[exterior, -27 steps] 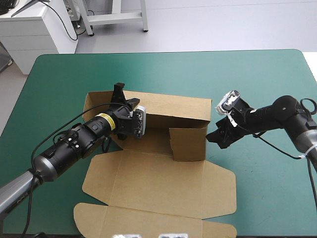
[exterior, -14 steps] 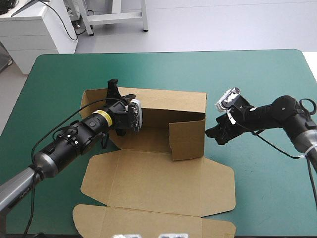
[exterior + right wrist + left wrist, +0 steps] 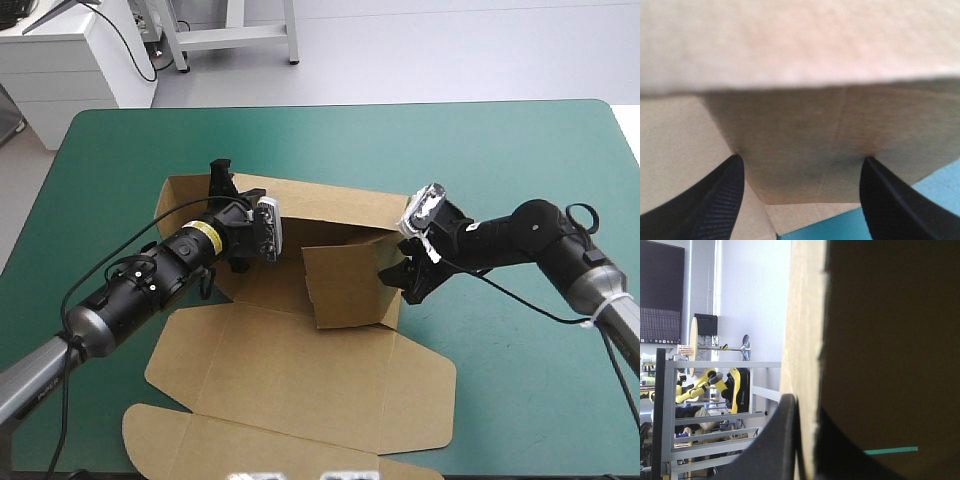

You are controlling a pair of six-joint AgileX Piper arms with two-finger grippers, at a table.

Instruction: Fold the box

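1. At the middle of the table (image 3: 520, 150) you have the box (image 3: 300, 370), only part raised. Its back wall (image 3: 335, 210) stands along the box's far side, and the rest of the sheet lies flat on the box's near side.
2. The back wall's long axis runs from one arm to the other, so you have a hand at each end of it.
3. At the box's left end, the left hand (image 3: 222, 185) is clenched on the back wall. In the left wrist view one black finger (image 3: 782, 440) lies against the pale face of the board (image 3: 805, 340), with the board's edge running straight out from the hand.
4. At the box's right end, the right hand (image 3: 402, 278) is released. Its two fingers (image 3: 705, 200) stand wide apart with nothing pinched between them.
5. What matters for your next move is the side flap (image 3: 345, 285). It stands just inside the box's right end, straight ahead of the right hand and at a slant to the back wall. In the right wrist view it fills the gap between the fingers.
6. The right hand is far nearer that flap than the left, so in my judgement the tuck falls to your right arm, pushing toward the box's middle along the back wall's length.
7. The left hand looks best used as an anchor. If it lets go, the back wall could fall toward the box's far side.
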